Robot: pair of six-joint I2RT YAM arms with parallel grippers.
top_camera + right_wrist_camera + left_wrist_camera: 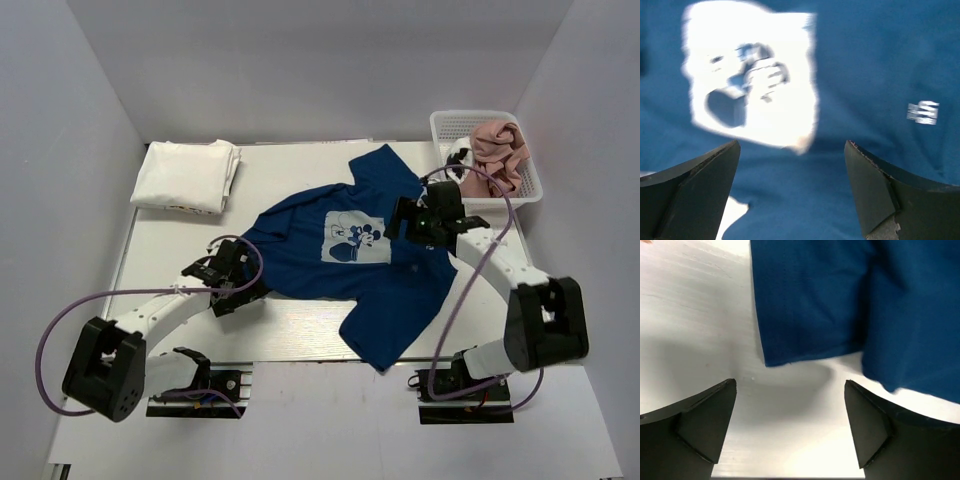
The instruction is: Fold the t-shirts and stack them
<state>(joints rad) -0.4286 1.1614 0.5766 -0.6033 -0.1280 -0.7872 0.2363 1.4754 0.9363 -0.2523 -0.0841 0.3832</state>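
Observation:
A navy blue t-shirt (385, 290) lies spread out in the middle of the table, its pale square cartoon print (355, 238) facing up. My left gripper (243, 272) is open, low over bare table just short of the shirt's bottom hem. In the left wrist view that gripper (790, 383) holds nothing. My right gripper (398, 226) hovers open over the shirt's chest, right of the print (750, 95), with only navy cloth (865, 60) below its fingers (791, 146). Folded white t-shirts (188, 175) sit at the back left. A dusty pink t-shirt (500, 148) is crumpled in the basket.
A white plastic mesh basket (480, 117) stands at the back right, close behind the right arm. White walls close in the table on the left, back and right. A purple cable loops from each arm.

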